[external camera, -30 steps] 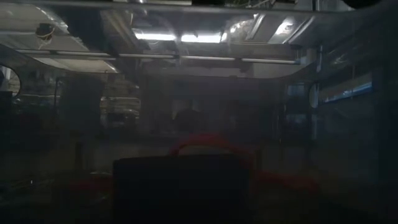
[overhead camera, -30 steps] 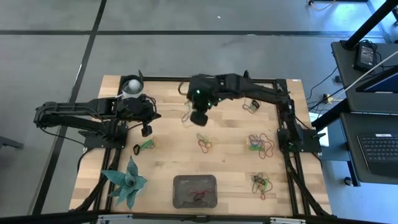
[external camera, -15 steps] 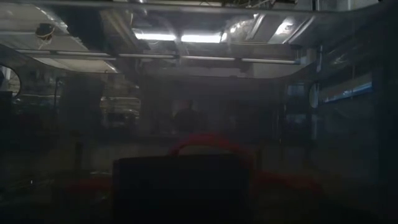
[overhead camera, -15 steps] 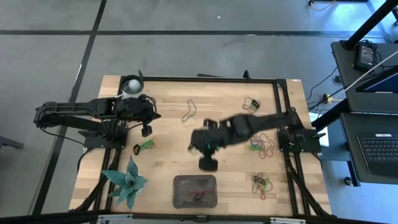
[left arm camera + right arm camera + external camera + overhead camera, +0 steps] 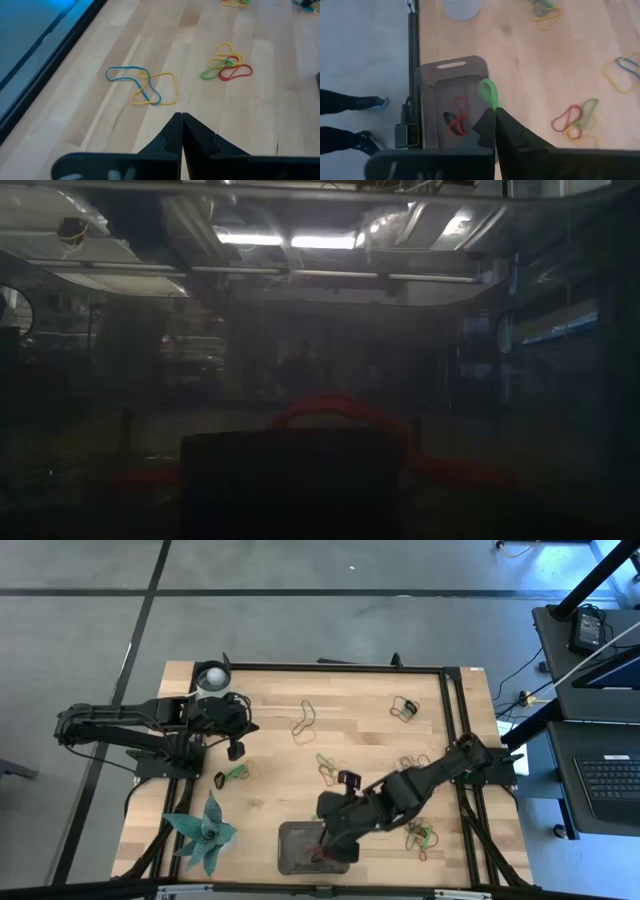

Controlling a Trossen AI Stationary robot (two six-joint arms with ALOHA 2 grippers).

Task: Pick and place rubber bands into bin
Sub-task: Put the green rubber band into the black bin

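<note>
The bin (image 5: 295, 838), a dark grey tray, sits near the table's near edge with a red band (image 5: 457, 117) inside it. My right gripper (image 5: 495, 114) hangs over the bin (image 5: 432, 82), shut on a green rubber band (image 5: 488, 92). In the high view my right gripper (image 5: 336, 843) shows above the bin's right half. Loose rubber bands lie flat on the wood in small clusters (image 5: 304, 720), (image 5: 404, 707), (image 5: 328, 768), (image 5: 420, 833). My left gripper (image 5: 236, 750) waits shut at the table's left, to the left of a blue and yellow pair of bands (image 5: 142, 87). My right gripper pinches the green rubber band between its two fingertips, at one end of the loop (image 5: 493, 104). The fingers slant down from the table's right side. The rest of the loop sticks out past the tips, lifted clear above the bin.
A white cup (image 5: 212, 677) stands at the far left corner and a green artificial plant (image 5: 205, 835) at the near left. A black frame (image 5: 452, 720) borders the table. A person's legs and shoes (image 5: 350, 102) show on the floor beyond the near edge.
My right gripper has swung from the far middle of the table toward the near edge, staying shut on the green band, and now hangs over the bin. The bands on the table have not moved.
</note>
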